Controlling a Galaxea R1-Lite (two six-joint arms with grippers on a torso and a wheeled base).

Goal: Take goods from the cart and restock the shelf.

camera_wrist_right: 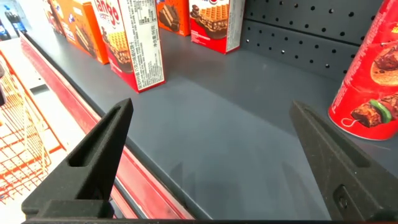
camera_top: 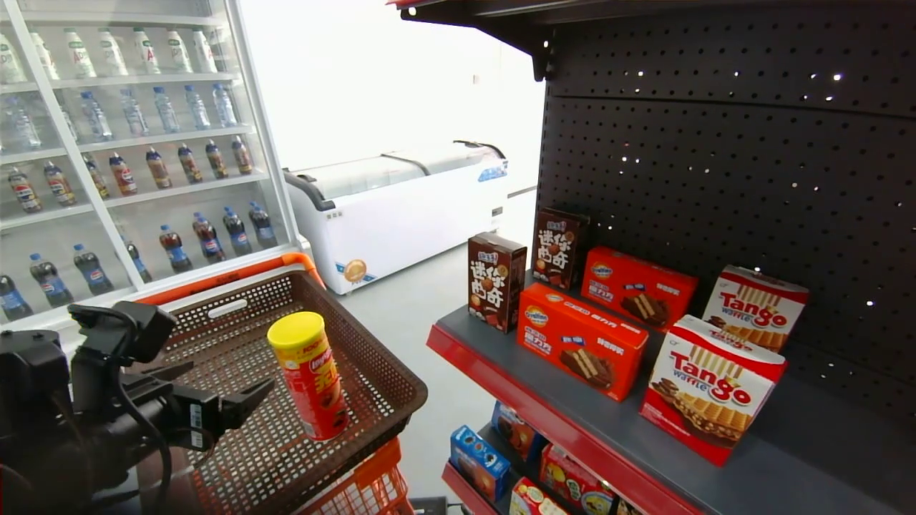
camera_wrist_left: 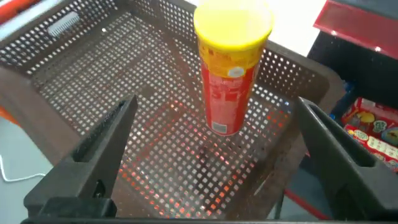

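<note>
A red snack can with a yellow lid (camera_top: 311,375) stands upright in the brown mesh basket (camera_top: 372,357) of the cart. My left gripper (camera_top: 230,376) hovers open just left of the can, level with its lower half. In the left wrist view the can (camera_wrist_left: 230,74) stands a short way beyond the open gripper (camera_wrist_left: 214,149), centred between the jaws and apart from them. My right gripper (camera_wrist_right: 211,155) is open over the bare grey shelf board (camera_wrist_right: 236,124), holding nothing. A red can with a grilled-meat picture (camera_wrist_right: 370,81) stands on that board beside one finger.
The shelf (camera_top: 501,350) carries brown boxes (camera_top: 495,280), orange boxes (camera_top: 581,340) and red-and-white wafer boxes (camera_top: 708,386), with a pegboard wall behind them. More goods fill the lower shelf (camera_top: 481,461). A drinks fridge (camera_top: 129,143) and a chest freezer (camera_top: 401,207) stand behind the cart.
</note>
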